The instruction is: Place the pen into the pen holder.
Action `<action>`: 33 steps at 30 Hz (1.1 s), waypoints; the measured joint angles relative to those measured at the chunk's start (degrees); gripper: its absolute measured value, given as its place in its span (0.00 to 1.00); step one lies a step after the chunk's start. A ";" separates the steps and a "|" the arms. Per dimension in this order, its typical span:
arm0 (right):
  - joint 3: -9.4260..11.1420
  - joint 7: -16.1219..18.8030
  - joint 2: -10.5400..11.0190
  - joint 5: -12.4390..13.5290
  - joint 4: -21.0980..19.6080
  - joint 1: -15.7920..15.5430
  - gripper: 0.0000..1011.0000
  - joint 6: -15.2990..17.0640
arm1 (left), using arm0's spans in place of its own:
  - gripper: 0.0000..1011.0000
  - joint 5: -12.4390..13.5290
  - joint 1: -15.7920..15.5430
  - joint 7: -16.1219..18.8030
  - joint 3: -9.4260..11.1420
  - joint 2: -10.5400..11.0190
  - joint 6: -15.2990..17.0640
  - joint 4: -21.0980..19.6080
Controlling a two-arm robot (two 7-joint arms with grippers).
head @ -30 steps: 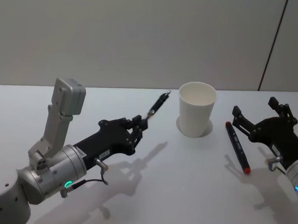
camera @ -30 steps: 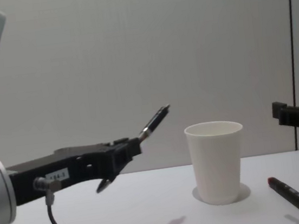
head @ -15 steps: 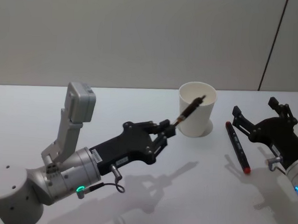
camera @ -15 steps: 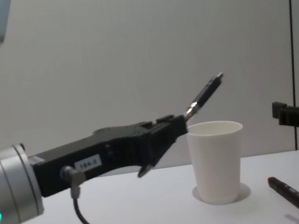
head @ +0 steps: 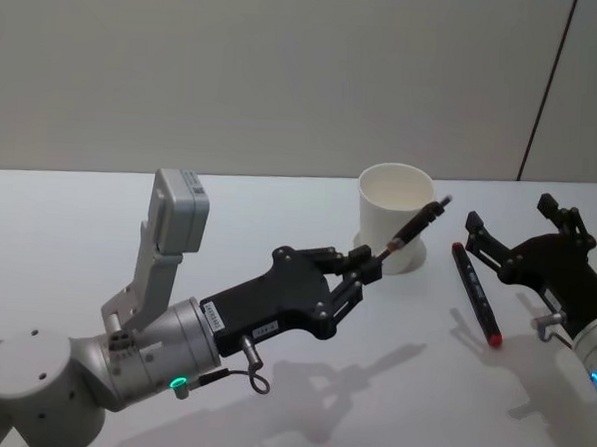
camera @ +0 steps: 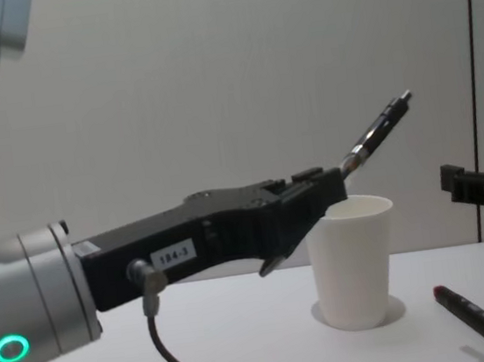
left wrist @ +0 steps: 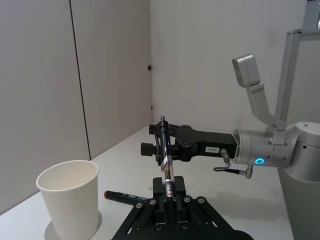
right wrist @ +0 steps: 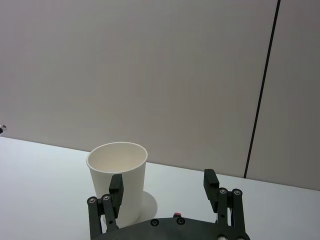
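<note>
Black marker, perhaps red-capped, white table

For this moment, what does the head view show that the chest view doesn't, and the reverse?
Head, not chest: the open mouth of the paper cup, and the right gripper, fingers spread, beside the whole black-and-red marker. Chest, not head: the pen slanting upward, entirely above the cup's rim. Both: the left gripper shut on the pen, close to the cup.

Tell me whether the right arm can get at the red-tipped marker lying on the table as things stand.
Probably yes: the marker lies uncovered just beside the open right claw, with nothing between them.
</note>
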 joint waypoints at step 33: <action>2.53 3.99 4.10 13.45 -8.64 -6.50 1.00 0.62 | 0.12 0.25 -0.35 -1.57 0.66 -0.50 -0.76 0.12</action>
